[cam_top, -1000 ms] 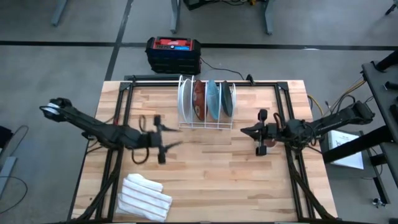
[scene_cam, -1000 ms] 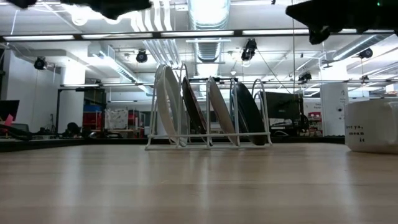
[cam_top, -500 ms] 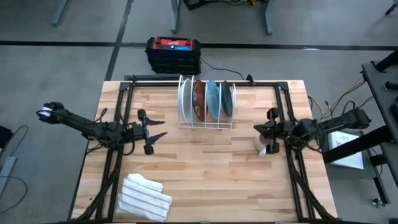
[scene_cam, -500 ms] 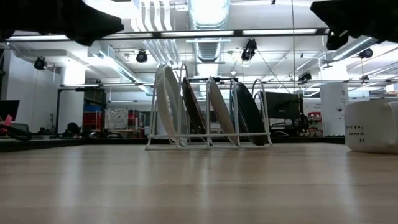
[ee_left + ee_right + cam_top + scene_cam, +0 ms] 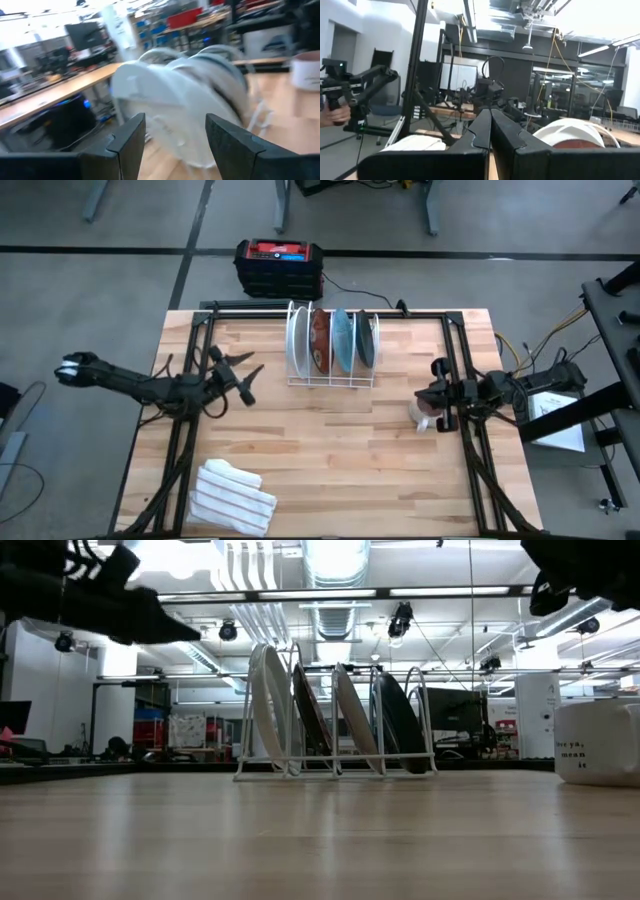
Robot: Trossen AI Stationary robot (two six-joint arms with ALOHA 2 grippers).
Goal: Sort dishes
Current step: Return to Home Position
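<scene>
Cloth (image 5: pixel 232 497): lay folded, white with stripes, at the near left corner of the table (image 5: pixel 340 465), well apart from both arms.
Left gripper (image 5: pixel 243 379): hung above the left side of the table, farther in than the cloth, aimed toward the far middle.
Left jaws: stood apart, gripping nothing.
Right gripper (image 5: pixel 489 120): hung over the right edge of the table, aimed inward.
Right jaws: pressed together, gripping nothing.
Mug (image 5: pixel 424 412): stood on the right side of the table, just beside the right gripper as seen from above; probably clear of it, judging by the dark arm high overhead in the low view.
Dish rack (image 5: pixel 335 773): stood at the far middle of the table, white wire, carrying all five dishes on edge in a row.
White dishes (image 5: pixel 297 340): sat at the left end of the rack, leaning slightly; showed blurred between the left gripper's parted fingers in the wrist view.
Red dish (image 5: pixel 318 345): sat just right of the white dishes.
Light blue dish (image 5: pixel 340 340): sat fourth from the left, between the red dish and the dark one.
Dark blue-grey dish (image 5: pixel 366 340): sat at the right end of the rack.
Box (image 5: pixel 279 267): rested on the floor beyond the far edge of the table, black with a red top, behind the rack.
</scene>
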